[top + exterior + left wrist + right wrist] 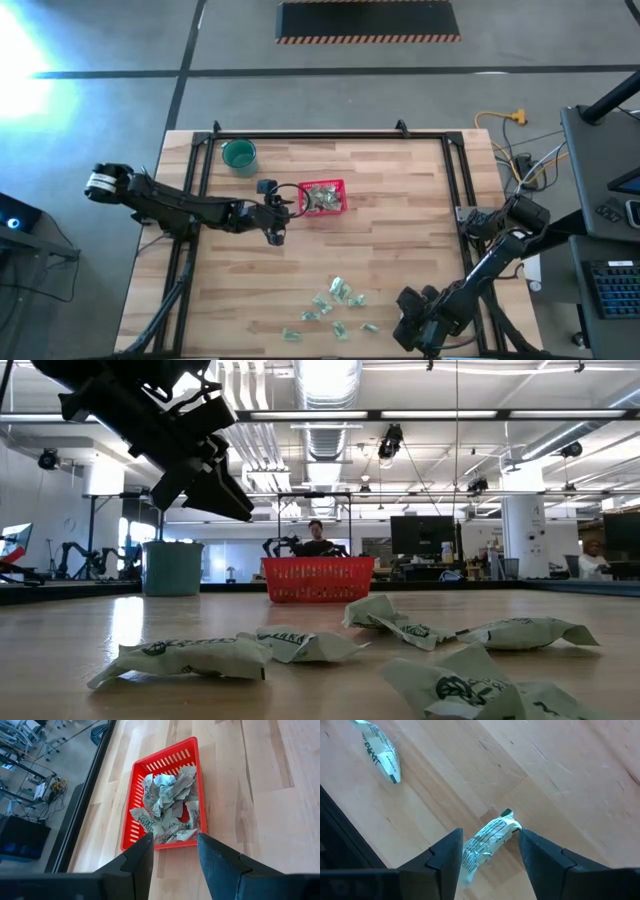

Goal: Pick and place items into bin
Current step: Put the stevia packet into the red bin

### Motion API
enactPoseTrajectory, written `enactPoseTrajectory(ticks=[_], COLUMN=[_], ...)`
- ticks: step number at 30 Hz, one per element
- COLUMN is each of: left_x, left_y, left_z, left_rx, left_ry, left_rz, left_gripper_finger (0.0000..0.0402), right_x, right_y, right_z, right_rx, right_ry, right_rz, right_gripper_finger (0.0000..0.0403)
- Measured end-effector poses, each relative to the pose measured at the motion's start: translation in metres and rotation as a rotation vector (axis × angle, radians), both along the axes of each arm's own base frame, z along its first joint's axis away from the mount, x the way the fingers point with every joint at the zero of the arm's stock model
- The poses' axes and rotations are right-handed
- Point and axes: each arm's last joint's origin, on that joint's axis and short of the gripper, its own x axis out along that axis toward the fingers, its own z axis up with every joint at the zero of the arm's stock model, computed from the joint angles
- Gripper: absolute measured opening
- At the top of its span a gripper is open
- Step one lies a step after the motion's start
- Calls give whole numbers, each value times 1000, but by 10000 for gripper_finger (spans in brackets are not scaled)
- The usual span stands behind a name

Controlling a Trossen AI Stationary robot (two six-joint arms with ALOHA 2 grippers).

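The red basket (343, 190) stands on the table's far half, with several green-and-white packets (167, 805) heaped inside it. My left gripper (175, 840) hangs open and empty just left of the basket (132, 795), pointing at it from above. More packets (335, 305) lie loose on the wood near the front edge. My right gripper (487, 837) is open at the right of that scatter, pointing steeply down. One packet (487, 842) lies on the table in the gap between its fingers. Whether a finger touches it I cannot tell. Another packet (382, 750) lies farther off.
A round teal cup (239, 155) stands near the far left corner, left of the basket (318, 580). A black frame (330, 135) runs along the table's far and side edges. Bare wood lies between the basket and the loose packets (390, 615).
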Motion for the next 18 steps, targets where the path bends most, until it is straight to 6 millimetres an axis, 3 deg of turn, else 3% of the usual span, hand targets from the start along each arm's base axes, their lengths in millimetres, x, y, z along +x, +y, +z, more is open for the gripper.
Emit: enactPoseTrajectory(ticks=[6, 18], left_x=[0, 0], left_y=[0, 0], left_z=[0, 0], left_rx=[0, 1], left_ry=[0, 1], left_rz=[0, 0], left_gripper_finger=[137, 137], right_x=[0, 2], right_y=[0, -1], right_z=[-1, -1], right_rx=[-6, -62], right_ry=[13, -10], right_rz=[40, 175], right_gripper_finger=[165, 38])
